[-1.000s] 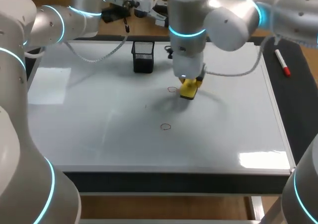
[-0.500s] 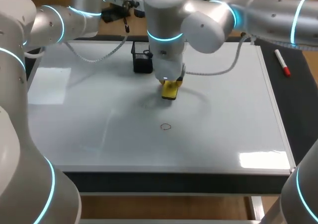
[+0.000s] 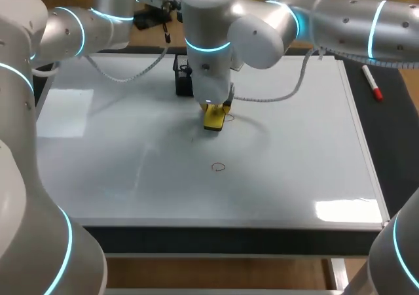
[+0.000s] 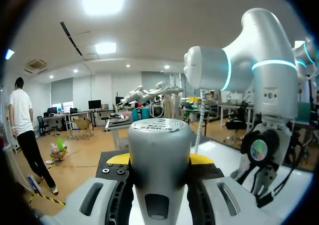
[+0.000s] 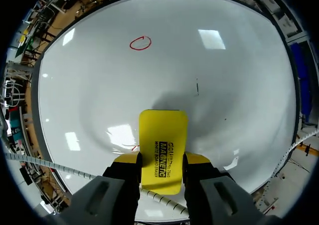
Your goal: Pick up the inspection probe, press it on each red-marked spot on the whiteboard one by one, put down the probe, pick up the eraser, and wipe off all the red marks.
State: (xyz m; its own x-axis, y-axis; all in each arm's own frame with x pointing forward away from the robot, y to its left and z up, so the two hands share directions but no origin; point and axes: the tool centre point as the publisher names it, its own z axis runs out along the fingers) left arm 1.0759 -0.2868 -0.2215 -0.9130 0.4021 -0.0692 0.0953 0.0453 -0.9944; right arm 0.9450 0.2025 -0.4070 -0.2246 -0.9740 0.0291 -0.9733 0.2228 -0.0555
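Observation:
My right gripper (image 5: 160, 158) is shut on the yellow eraser (image 5: 162, 147), which is held just above the whiteboard (image 3: 131, 171) near its middle (image 3: 214, 118). A red mark (image 3: 228, 118) shows just right of the eraser. A red circle (image 3: 218, 167) sits nearer the front edge, ahead of the eraser in the right wrist view (image 5: 140, 43). My left gripper (image 4: 159, 161) is held up near the middle of the board's back edge, shut on the grey probe (image 4: 159, 150) between its fingers.
A black holder (image 3: 182, 79) stands at the back of the board, partly hidden by my right arm. A red marker pen (image 3: 372, 83) lies on the dark mat right of the board. A small dark speck (image 3: 192, 139) is on the board.
My right arm carried the eraser leftward over the upper red mark, which is still there. The left arm has not moved.

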